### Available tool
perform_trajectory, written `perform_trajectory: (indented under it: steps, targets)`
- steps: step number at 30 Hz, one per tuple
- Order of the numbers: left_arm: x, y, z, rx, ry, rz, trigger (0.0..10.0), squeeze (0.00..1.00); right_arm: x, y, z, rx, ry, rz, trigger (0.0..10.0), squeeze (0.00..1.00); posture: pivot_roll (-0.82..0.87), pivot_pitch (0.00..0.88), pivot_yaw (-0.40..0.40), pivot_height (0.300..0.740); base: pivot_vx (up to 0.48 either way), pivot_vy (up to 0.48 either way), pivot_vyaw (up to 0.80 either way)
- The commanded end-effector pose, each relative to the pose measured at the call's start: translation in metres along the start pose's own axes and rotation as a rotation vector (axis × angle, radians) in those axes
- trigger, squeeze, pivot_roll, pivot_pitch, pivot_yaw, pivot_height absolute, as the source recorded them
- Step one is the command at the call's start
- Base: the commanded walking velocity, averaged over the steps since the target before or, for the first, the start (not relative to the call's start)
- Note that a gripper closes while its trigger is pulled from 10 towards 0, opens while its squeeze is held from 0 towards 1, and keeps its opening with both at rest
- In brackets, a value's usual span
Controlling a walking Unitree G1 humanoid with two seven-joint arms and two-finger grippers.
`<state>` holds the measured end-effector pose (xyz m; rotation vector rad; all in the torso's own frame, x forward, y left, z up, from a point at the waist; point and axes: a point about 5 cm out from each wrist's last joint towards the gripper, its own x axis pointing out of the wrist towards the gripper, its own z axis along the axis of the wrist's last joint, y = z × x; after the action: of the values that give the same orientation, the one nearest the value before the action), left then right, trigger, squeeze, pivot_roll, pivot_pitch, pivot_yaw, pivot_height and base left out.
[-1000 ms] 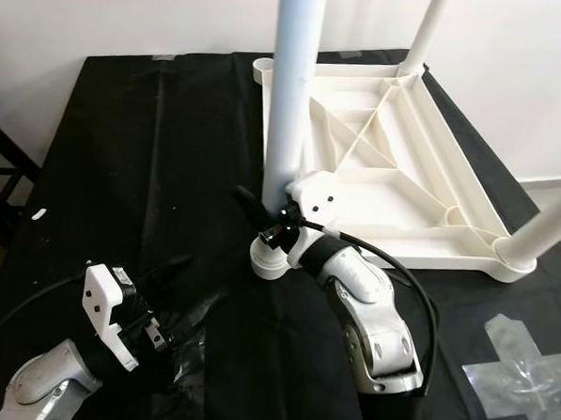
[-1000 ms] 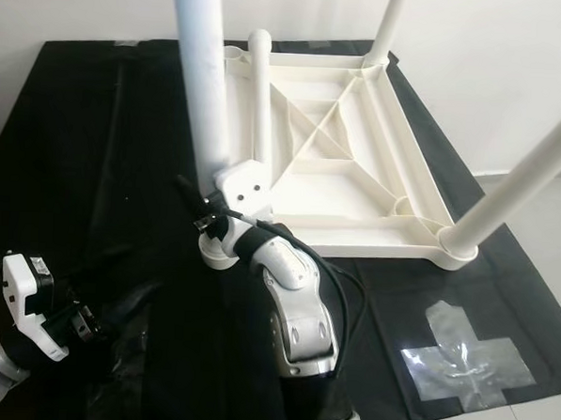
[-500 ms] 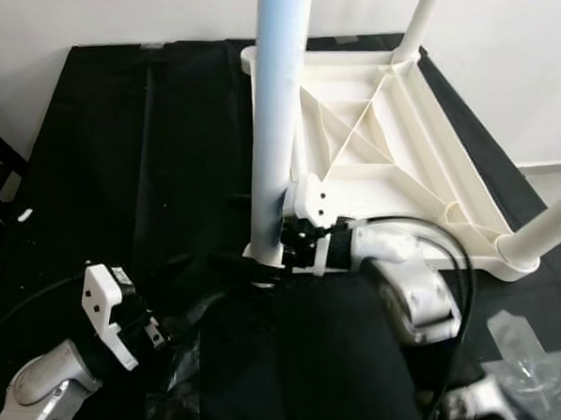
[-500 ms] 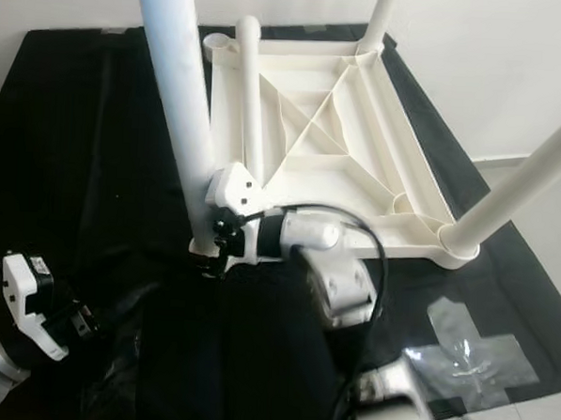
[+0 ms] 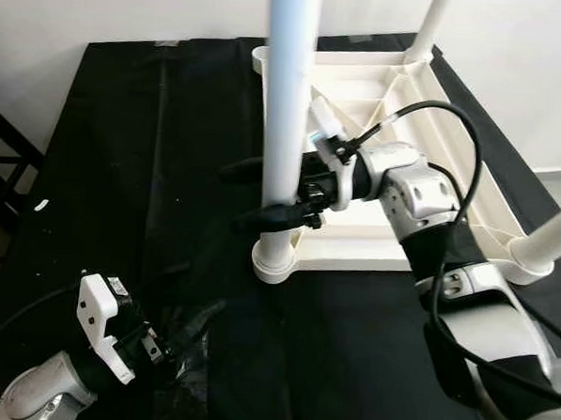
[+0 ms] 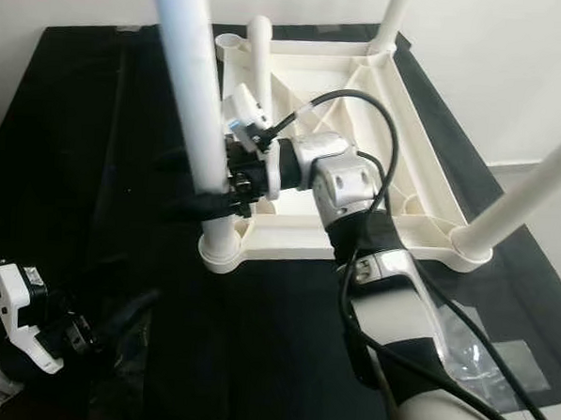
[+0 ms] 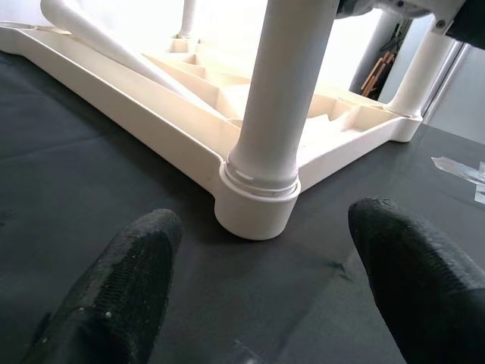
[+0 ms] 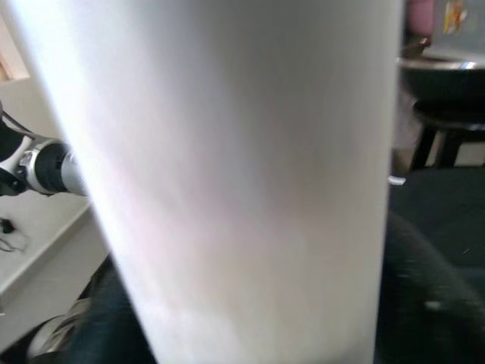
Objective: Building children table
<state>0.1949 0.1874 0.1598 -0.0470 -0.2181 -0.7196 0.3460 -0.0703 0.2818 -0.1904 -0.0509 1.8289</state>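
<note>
Head views: the right gripper [image 5: 263,188] reaches across the upturned tabletop [image 5: 392,244], fingers spread around the near leg [image 5: 288,97], one finger [image 5: 271,215] in front of it and one behind. The leg stands upright in the corner socket [image 5: 276,262] just below the gripper. The left gripper [image 5: 175,341] lies low on the black cloth [image 5: 123,164], well apart from the leg.
Left wrist view: fingers [image 7: 114,296] spread wide, the socket [image 7: 256,203] ahead between them, untouched.
Right wrist view: the leg [image 8: 227,174] sits close between the fingers
</note>
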Motion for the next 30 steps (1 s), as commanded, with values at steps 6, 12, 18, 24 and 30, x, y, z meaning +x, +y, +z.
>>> perform_trajectory:
  steps: [6,12,18,24,30]
  targets:
    - [-0.004,0.0,0.0,-0.004,0.017,0.004,10.0,0.0,-0.005,-0.002,-0.004,0.01,0.017,0.003,0.0,0.0,0.01,0.278,-0.035,0.74,0.0,0.0,0.0]
    - [-0.005,0.001,0.002,-0.002,-0.004,0.03,10.0,0.0,-0.027,0.011,-0.044,0.033,0.026,-0.132,0.0,0.0,-0.02,0.273,-0.043,0.74,0.0,0.0,0.0]
    - [-0.012,0.004,0.003,0.043,0.005,0.066,10.0,0.0,-0.021,0.028,-0.087,0.147,0.077,-0.602,0.0,0.0,-0.05,0.275,-0.049,0.74,0.0,0.0,0.0]
    - [-0.017,0.007,0.001,0.079,0.02,0.094,10.0,0.0,-0.004,0.054,-0.109,0.312,0.181,-1.27,0.0,0.0,-0.07,0.248,-0.026,0.74,0.0,0.0,0.0]
    - [-0.017,0.008,-0.002,0.086,0.027,0.092,10.0,0.0,0.008,0.045,-0.106,0.321,0.141,-1.285,0.0,0.0,-0.05,0.222,-0.037,0.74,0.0,0.0,0.0]
